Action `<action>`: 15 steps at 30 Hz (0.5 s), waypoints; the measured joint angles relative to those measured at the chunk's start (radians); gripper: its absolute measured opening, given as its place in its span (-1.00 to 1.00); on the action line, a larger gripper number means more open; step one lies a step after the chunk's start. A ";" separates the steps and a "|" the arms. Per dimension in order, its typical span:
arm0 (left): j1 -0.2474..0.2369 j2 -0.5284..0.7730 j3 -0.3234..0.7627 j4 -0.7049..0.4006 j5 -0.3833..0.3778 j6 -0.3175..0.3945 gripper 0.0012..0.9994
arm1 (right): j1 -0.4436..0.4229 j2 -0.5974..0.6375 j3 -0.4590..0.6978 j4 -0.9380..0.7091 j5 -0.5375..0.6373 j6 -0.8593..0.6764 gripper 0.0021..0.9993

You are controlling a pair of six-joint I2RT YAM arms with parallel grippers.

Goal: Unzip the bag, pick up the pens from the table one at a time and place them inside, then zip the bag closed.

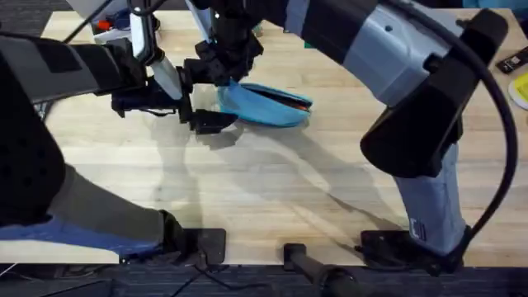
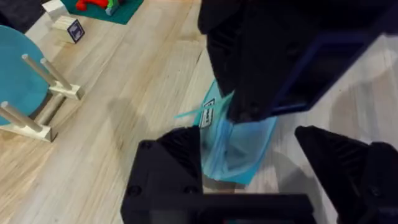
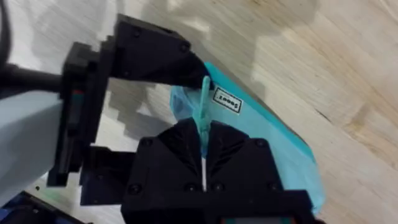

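**A:** Right, both arms are crowded over the bag (image 1: 268, 105) toward the far middle of the table (image 1: 272, 194). What's the right gripper (image 3: 204, 149) doing?

**B:** Its fingers are pressed together on the thin blue zipper pull (image 3: 204, 107); from the right wrist you see the strap running straight down into the closed pads. Beside it sits a small white label (image 3: 227, 101) on the pouch's end.

**A:** And the left gripper (image 2: 249, 155)?

**B:** Jaws spread, straddling the near end of the pouch in its own wrist view. One finger (image 2: 177, 158) looks to be against the fabric, the other stands clear. I'd say it's still moving in rather than clamping, though the right arm's dark bulk hides much of that contact.

**A:** So which step is this?

**B:** Zipper work, I reckon. From overhead there's a dark slit with an orange glint along the pouch's top, possibly the orange pen (image 1: 299, 103) inside, but it's too small to be sure. If so, this is the closing pull.

**A:** What does the next move want?

**B:** A steady draw along the zip line while the left end is pinned, or the soft pouch just slides or bunches with the pull.
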 joint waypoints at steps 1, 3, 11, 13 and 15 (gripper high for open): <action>0.000 0.009 0.000 0.009 0.009 0.000 0.85 | 0.001 0.000 0.000 0.000 0.000 0.000 -0.94; 0.000 0.013 0.000 0.025 0.026 0.000 0.85 | 0.001 0.000 0.000 0.000 0.000 0.000 -0.94; 0.002 0.012 0.000 0.066 0.088 0.000 0.79 | 0.001 0.000 0.000 0.000 0.000 0.000 -0.94; 0.002 0.012 0.000 0.063 0.095 0.000 0.71 | 0.002 0.000 0.000 0.000 0.000 0.000 -0.94; 0.002 0.012 0.000 0.056 0.098 -0.001 0.68 | 0.002 0.000 0.000 0.000 0.000 0.000 -0.94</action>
